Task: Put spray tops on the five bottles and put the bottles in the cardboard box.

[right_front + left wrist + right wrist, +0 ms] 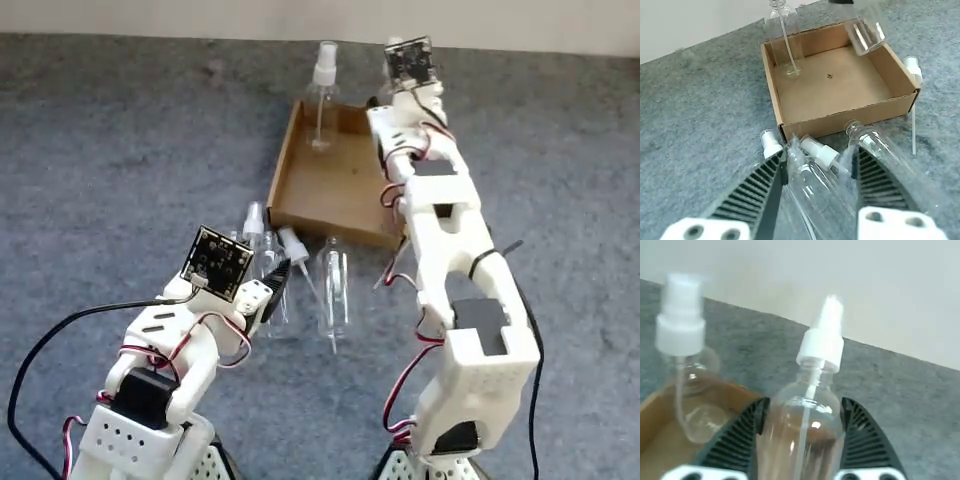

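The cardboard box point(335, 195) point(840, 87) lies open at the middle of the table. One clear bottle with a spray top point(322, 95) point(682, 365) stands in its far left corner. My right gripper point(802, 415) point(385, 100) is over the box's far right side, shut on an upright capped bottle point(807, 405) point(867, 32). My left gripper point(817, 170) point(275, 290) is low in front of the box, open, its fingers either side of a lying uncapped bottle point(812, 177). An uncapped bottle point(333, 285) point(880, 150) lies beside it.
A loose white spray top lies by the left finger. A loose spray top with its tube point(912, 70) rests at the box's near right corner. The grey carpet point(120, 160) spreads wide to the left.
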Controlling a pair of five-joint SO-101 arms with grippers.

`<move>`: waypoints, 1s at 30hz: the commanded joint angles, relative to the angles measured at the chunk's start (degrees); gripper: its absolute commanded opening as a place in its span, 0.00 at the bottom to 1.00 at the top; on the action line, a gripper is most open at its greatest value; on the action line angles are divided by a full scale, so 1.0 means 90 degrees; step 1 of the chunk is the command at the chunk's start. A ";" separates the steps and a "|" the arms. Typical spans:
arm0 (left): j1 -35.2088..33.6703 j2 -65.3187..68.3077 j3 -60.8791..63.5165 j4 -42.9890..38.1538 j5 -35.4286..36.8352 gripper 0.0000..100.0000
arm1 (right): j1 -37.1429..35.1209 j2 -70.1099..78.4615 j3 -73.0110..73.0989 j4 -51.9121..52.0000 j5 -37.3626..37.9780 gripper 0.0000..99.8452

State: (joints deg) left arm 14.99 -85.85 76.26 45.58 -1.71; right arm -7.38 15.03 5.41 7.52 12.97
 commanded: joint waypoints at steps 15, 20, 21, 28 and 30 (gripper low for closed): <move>-0.0073 -0.0044 -0.0015 -0.0166 -0.0039 0.16 | 0.2584 -0.2564 0.0288 0.4781 0.1993 0.00; -0.0083 -0.0044 -0.0015 -0.0166 -0.0039 0.16 | 0.3502 -0.2603 0.1685 0.4068 0.3067 0.00; -0.0093 -0.0044 -0.0015 -0.0166 -0.0039 0.16 | 0.3678 -0.2613 0.2076 0.3756 0.3311 0.00; -0.0093 -0.0044 -0.0015 -0.0166 -0.0039 0.16 | 0.4400 -0.2564 0.4234 0.2496 0.4132 0.00; -0.0093 -0.0044 -0.0015 -0.0166 -0.0039 0.16 | 0.4400 -0.2564 0.4576 0.2486 0.4142 0.01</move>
State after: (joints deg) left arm 14.99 -85.85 76.26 45.58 -1.71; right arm 31.30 -5.80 43.38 31.25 48.92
